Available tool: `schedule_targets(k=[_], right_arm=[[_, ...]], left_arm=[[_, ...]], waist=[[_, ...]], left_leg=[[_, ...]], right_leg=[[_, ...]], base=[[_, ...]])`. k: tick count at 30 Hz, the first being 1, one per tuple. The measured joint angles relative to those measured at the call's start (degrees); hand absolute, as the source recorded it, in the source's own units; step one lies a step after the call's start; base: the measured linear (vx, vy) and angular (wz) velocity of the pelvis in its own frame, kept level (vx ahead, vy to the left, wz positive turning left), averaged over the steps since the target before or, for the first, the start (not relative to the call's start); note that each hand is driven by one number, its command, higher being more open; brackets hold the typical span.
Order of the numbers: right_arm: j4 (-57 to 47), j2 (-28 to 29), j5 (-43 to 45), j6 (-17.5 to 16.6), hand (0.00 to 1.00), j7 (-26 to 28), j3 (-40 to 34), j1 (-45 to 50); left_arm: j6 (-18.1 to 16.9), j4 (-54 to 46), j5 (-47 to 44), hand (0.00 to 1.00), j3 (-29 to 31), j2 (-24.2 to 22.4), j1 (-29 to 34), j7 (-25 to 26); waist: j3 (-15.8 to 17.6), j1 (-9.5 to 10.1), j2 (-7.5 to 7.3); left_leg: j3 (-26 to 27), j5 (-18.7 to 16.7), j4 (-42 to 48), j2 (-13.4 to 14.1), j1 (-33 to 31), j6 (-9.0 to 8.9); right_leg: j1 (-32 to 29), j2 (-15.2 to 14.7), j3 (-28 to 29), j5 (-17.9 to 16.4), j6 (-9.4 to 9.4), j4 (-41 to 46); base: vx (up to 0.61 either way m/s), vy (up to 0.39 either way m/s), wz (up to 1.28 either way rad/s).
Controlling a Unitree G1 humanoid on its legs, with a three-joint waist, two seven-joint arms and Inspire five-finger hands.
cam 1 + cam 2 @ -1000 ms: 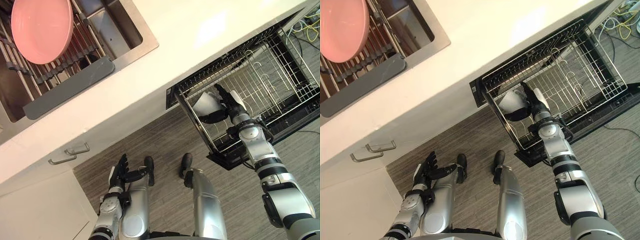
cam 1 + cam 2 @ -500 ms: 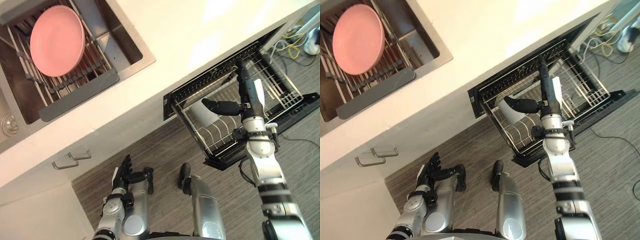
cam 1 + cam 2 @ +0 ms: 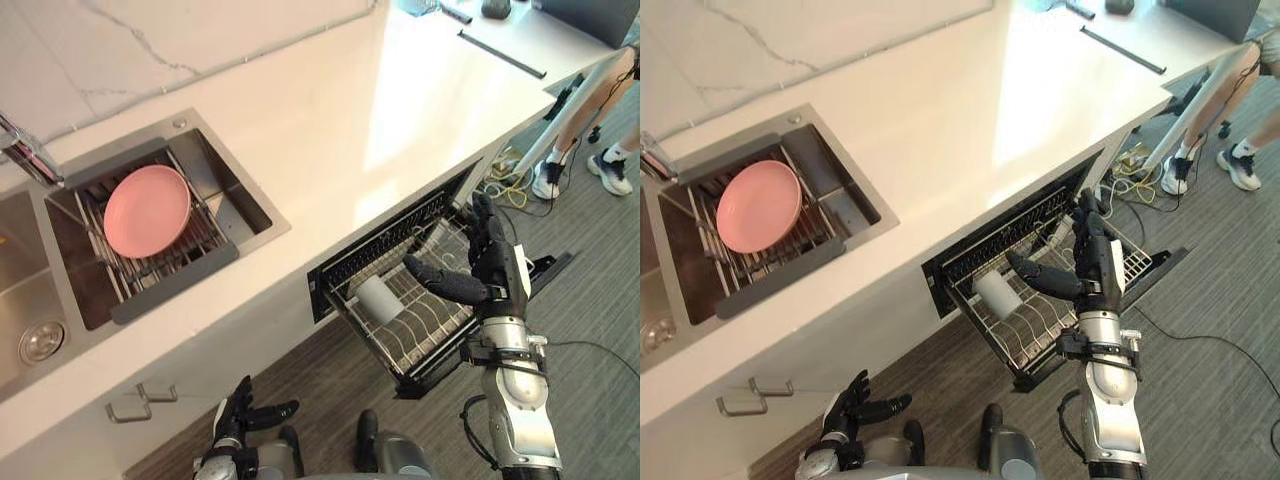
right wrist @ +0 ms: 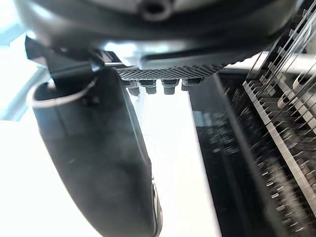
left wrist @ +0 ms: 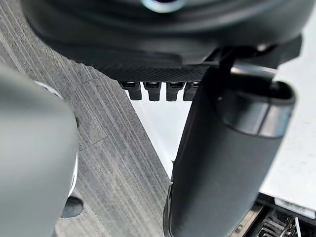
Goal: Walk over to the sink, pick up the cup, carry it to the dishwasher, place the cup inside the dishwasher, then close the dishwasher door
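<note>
The white cup [image 3: 380,299] lies on its side in the wire rack [image 3: 425,330] of the open dishwasher, under the white counter [image 3: 330,130]. My right hand [image 3: 487,268] hovers above the rack, just right of the cup and apart from it, with fingers straight and thumb stretched toward the cup; it is open and holds nothing. My left hand [image 3: 240,415] hangs low near the floor in front of the cabinets, fingers spread and open. The cup [image 3: 997,296] and right hand [image 3: 1092,268] appear the same way in the right eye view.
A pink plate [image 3: 147,210] stands in the drying rack over the steel sink [image 3: 215,180]. A person's legs and shoes [image 3: 580,140] stand at the far right, near cables [image 3: 500,180] on the floor. Cabinet handles [image 3: 140,403] sit below the counter at left.
The camera has tilted up and back, so the whole scene has shifted. My right hand has let go of the cup, which now lies in the rack, and the hand has lifted away.
</note>
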Motion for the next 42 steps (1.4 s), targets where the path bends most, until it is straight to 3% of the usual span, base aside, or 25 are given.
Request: schedule_targets(k=[8, 13, 16, 17, 19, 21, 22, 25, 26, 27, 28, 29, 31, 33, 34, 35, 38, 40, 42], right_arm=[[2.8, 4.4, -0.1, -0.8, 1.00, 4.1, 4.7, 1.4], [3.7, 5.0, -0.4, -0.8, 1.00, 5.3, 5.7, 3.2], [3.8, 4.8, -0.7, -1.3, 1.00, 4.2, 4.1, 3.1], [3.9, 4.3, -0.7, -1.4, 1.00, 3.5, 2.5, 3.1], [4.3, 2.8, -0.7, -1.6, 1.00, 1.5, 1.1, 2.9], [4.3, 2.4, -0.7, -1.6, 1.00, 1.0, 1.0, 2.4], [4.3, 2.3, -0.7, -1.6, 1.00, 0.3, 1.7, 1.6], [4.3, 2.6, -0.9, -1.7, 1.00, -0.8, 3.9, 0.9], [4.3, 2.5, -1.3, -1.7, 1.00, -1.6, 4.5, 0.8], [4.4, 2.6, -1.6, -1.7, 1.00, -2.7, 5.1, 0.8], [4.4, 2.5, -2.0, -1.7, 1.00, -3.7, 5.4, 0.8], [4.4, 2.5, -2.8, -1.7, 1.00, -4.5, 5.6, 0.7], [4.4, 2.3, -3.6, -1.7, 1.00, -5.7, 5.7, 0.6], [4.4, 1.1, -3.7, -1.9, 1.00, -7.2, 5.5, 0.5], [4.4, 0.8, -3.7, -2.0, 1.00, -7.5, 5.4, 0.3], [4.5, 0.6, -3.7, -2.0, 1.00, -7.8, 5.0, -0.4], [5.3, -0.6, -4.1, -2.0, 1.00, -9.8, 4.2, -1.9], [5.8, -0.8, -4.5, -2.0, 1.00, -10.2, 3.9, -2.5], [6.4, -0.9, -4.7, -2.0, 1.00, -9.5, 2.3, -2.4]], left_arm=[[-0.7, 0.8, -0.3, 1.00, 0.7, -0.9, 0.6, 1.1], [-1.2, 0.8, -0.5, 1.00, 0.8, -1.0, 0.9, 0.7], [-1.6, 0.7, -0.2, 1.00, 0.6, -0.8, 1.0, -0.6], [-1.7, 0.9, 0.0, 1.00, 0.5, -1.0, 1.0, -0.8], [-1.9, 1.0, 0.6, 1.00, 0.5, -1.0, 1.0, -0.9], [-1.9, 1.0, 0.6, 1.00, 0.5, -1.1, 1.0, -0.8], [-1.9, 1.0, 0.6, 1.00, 0.7, -1.0, 1.0, -0.6], [-1.8, 0.8, 0.7, 1.00, 0.7, -0.6, 0.9, -0.6], [-1.6, 0.8, 1.3, 1.00, 0.7, -0.5, 0.7, -0.6], [-1.1, 0.8, 2.3, 1.00, 0.5, -0.1, 0.6, -0.5], [-0.6, 0.6, 2.5, 1.00, 0.2, 0.3, 0.6, -0.5], [-0.3, 0.3, 2.6, 1.00, 0.3, 0.8, 0.6, -0.4], [0.4, 0.3, 2.5, 1.00, 0.2, 1.9, 0.4, -0.3], [1.6, 1.0, 2.8, 1.00, 0.4, 3.2, -0.2, -0.3], [1.7, 1.0, 2.8, 1.00, 0.5, 3.3, -0.2, -0.4], [1.8, 1.1, 3.1, 1.00, 0.5, 3.6, -0.4, -0.4], [1.9, 1.0, 5.1, 1.00, 1.7, 2.1, -0.3, -0.3], [1.9, 1.1, 5.1, 1.00, 2.0, 2.0, -0.2, -0.1], [1.9, 1.3, 6.5, 1.00, 2.1, 2.0, -0.1, -0.1]], waist=[[-1.0, 0.07, 0.42], [-1.0, 0.03, 0.38], [-0.8, -0.13, -0.29], [-0.9, -0.32, 0.03], [-0.9, -0.51, -0.11], [-0.9, -0.27, -0.09], [-0.9, 0.19, -0.13], [-0.5, 0.09, -0.63], [-0.3, 0.09, -0.69], [-0.1, -0.27, -0.85], [0.1, -0.71, -1.11], [0.2, -1.17, -1.14], [0.4, -1.88, -2.05], [0.1, -2.70, -3.59], [0.0, -2.65, -3.87], [-0.2, -2.61, -4.55], [-0.5, -1.79, -2.12], [-0.6, -1.81, -1.70], [-0.5, -2.34, -1.73]], left_leg=[[-0.3, 0.3, -1.0, -1.2, 4.5, 0.11], [-1.6, 0.7, 1.1, -1.4, 3.9, 0.36], [1.3, 3.7, -2.9, -2.1, 3.6, 1.14], [7.2, 3.1, -3.7, -0.8, 3.5, 1.76], [14.4, 3.2, -3.6, 0.4, 3.8, 1.88], [14.0, 3.3, -3.3, -0.9, 3.3, 2.16], [13.9, 2.2, -3.1, -2.7, 2.8, 3.36], [12.7, 0.3, -2.0, -5.7, 2.8, 5.64], [12.3, -0.1, -1.8, -6.4, 3.2, 6.25], [11.0, -0.2, -1.9, -7.2, 3.9, 6.37], [9.6, -0.3, -2.2, -7.5, 5.0, 6.69], [8.0, -0.3, -2.7, -7.7, 6.3, 7.05], [4.5, -0.1, -3.5, -7.6, 7.2, 7.22], [0.2, 0.6, -3.1, -7.4, 6.8, 7.63], [-0.5, 0.6, -2.9, -7.5, 6.6, 7.60], [-1.7, 0.6, -2.4, -8.2, 6.4, 7.49], [-2.4, 0.4, -2.6, -6.2, 6.8, 6.02], [-1.6, 0.4, -2.8, -5.4, 7.0, 5.15], [-1.3, -0.6, -0.2, -5.1, 7.7, 3.07]], right_leg=[[7.1, -0.6, -0.7, 1.6, 1.02, -5.5], [9.8, -1.5, -4.9, 1.6, 1.01, -5.6], [10.5, -3.6, -10.3, 1.3, 1.01, -5.5], [10.7, -4.3, -13.2, 0.2, 0.77, -4.8], [11.1, -7.6, -17.9, -1.4, 3.18, -1.9], [10.3, -9.8, -18.7, -2.3, 4.25, 0.9], [9.4, -12.4, -18.6, -3.1, 5.28, 4.1], [8.8, -16.3, -18.6, -3.4, 6.31, 8.9], [7.3, -18.0, -17.7, -3.6, 5.54, 13.4], [4.6, -19.8, -14.8, -2.9, 1.82, 20.8], [2.9, -20.1, -11.4, -1.6, -0.18, 25.6], [2.0, -19.1, -7.8, -1.9, 0.04, 28.7], [1.2, -14.1, -2.3, -5.3, 1.29, 28.3], [1.3, -6.6, 3.4, -7.0, 1.86, 18.3], [1.3, -5.7, 3.9, -6.5, 1.99, 15.0], [1.4, -5.1, 3.9, -3.5, 2.87, 9.8], [5.4, -2.7, 2.8, -1.2, 2.66, 3.0], [6.7, -1.7, 3.1, -0.2, 2.30, 0.2], [9.3, -1.6, 3.4, -0.1, 2.23, -1.4]], base=[[0.03, 0.043, 0.04], [-0.08, -0.004, 0.42], [-0.14, 0.015, 0.96], [-0.19, 0.061, 1.41], [-0.13, 0.122, 1.31], [-0.04, 0.195, 0.53], [-0.01, 0.294, 0.25], [0.05, 0.221, 0.24], [0.08, 0.183, 0.36], [0.08, 0.169, 0.49], [0.14, 0.168, 0.65], [0.19, 0.100, 0.84], [0.19, 0.004, 0.94], [0.21, -0.073, 1.08], [0.22, -0.096, 0.88], [0.22, -0.099, 0.67], [0.21, -0.073, 0.19], [0.19, -0.055, -0.19], [0.16, -0.033, -0.15]])
